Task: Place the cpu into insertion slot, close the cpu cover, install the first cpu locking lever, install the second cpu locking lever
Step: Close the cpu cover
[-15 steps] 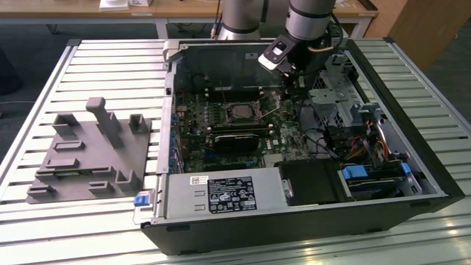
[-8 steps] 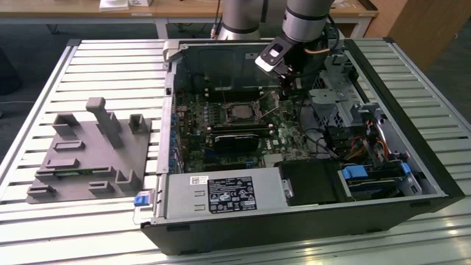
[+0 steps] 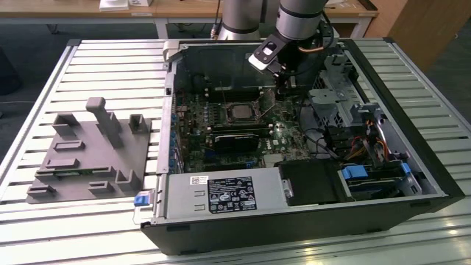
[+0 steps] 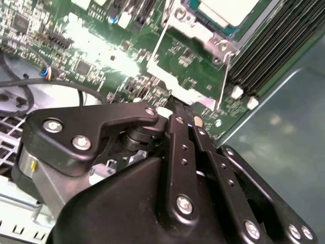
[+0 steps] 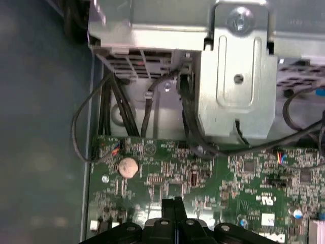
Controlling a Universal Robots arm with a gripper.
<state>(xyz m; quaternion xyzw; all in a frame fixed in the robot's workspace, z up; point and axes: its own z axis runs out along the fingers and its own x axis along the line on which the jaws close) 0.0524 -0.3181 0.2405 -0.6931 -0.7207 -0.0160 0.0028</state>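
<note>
The cpu lies in the insertion slot on the green motherboard of the open computer case. Its pale face shows in the second wrist view, with the silvery cpu cover framing it. Thin wire locking levers run along the socket's sides. My gripper hangs just to the exterior view's right of the socket. It is shut, fingers pressed together, with nothing visible between them. The gripper's tips sit a short way from the socket's metal frame.
A grey fixture block stands on the slatted table at the exterior view's left. Inside the case are a black card, the power supply, a metal drive cage and loose cables. Black memory slots flank the socket.
</note>
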